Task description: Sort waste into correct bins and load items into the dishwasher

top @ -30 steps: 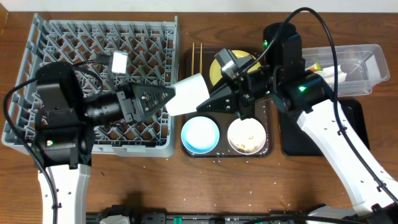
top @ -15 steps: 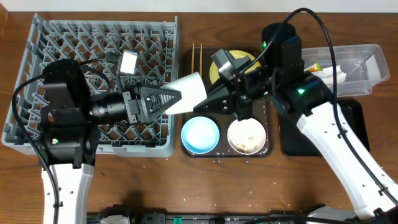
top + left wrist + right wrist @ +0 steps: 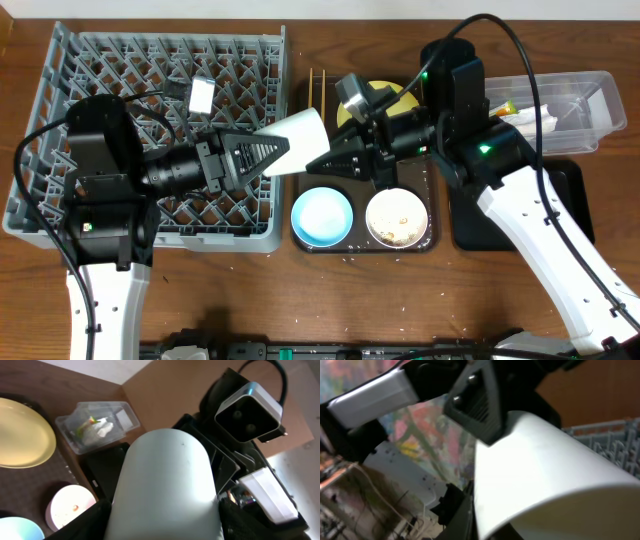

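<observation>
White cup: on its side in the air, between the two grippers, above the right edge of the grey dish rack.
Left gripper: fingers closed against both sides of the cup, holding it.
Right gripper: tips at the cup's far end; its opening cannot be made out.

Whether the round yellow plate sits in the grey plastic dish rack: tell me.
No, the round yellow plate lies on the dark brown tray, outside the grey plastic dish rack.
</observation>
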Controlling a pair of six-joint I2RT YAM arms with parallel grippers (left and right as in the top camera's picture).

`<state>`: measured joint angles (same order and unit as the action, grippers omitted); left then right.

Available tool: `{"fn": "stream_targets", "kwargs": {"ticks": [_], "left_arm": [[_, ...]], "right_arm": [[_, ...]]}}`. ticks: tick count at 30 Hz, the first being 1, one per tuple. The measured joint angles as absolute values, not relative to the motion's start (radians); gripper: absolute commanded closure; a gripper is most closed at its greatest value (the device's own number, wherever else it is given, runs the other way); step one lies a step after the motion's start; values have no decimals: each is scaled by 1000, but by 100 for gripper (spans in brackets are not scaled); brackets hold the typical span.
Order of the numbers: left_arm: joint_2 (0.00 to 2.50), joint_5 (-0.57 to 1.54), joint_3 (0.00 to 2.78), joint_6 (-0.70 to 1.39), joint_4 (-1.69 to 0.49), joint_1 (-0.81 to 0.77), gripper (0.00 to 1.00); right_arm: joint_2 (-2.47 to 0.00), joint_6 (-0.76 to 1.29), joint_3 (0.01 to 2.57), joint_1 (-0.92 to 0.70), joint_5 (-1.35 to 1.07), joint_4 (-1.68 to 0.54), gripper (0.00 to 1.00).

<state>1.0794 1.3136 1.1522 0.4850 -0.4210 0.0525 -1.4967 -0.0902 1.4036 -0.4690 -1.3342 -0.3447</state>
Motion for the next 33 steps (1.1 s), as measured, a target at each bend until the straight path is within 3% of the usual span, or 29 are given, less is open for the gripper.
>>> {"fn": "stream_targets", "kwargs": {"ticks": [5, 8, 12, 15, 20, 26, 33], "left_arm": [[1078, 1231, 1153, 491, -504, 83, 53], [1078, 1179, 1152, 490, -533, 114, 54], [1077, 1124, 1154, 481, -609, 170, 54], [1073, 997, 1154, 456, -795, 250, 54], [1067, 566, 1160, 443, -1032, 367, 55], [1085, 124, 1166, 445, -1092, 373, 55], [1280, -18, 1173, 445, -1058, 373, 55]], "right_arm": [[-1497, -54, 1404, -391, -1264, -352, 41], [-1497, -39, 1404, -346, -1243, -384, 37], [-1497, -32, 1404, -319, -1229, -435, 34], [-1497, -1, 1404, -275, -1166, -546, 33], [-1497, 34, 1403, -246, -1023, -668, 32], [-1497, 42, 1403, -247, -895, -710, 32], [-1497, 42, 1403, -247, -862, -733, 32]]}}
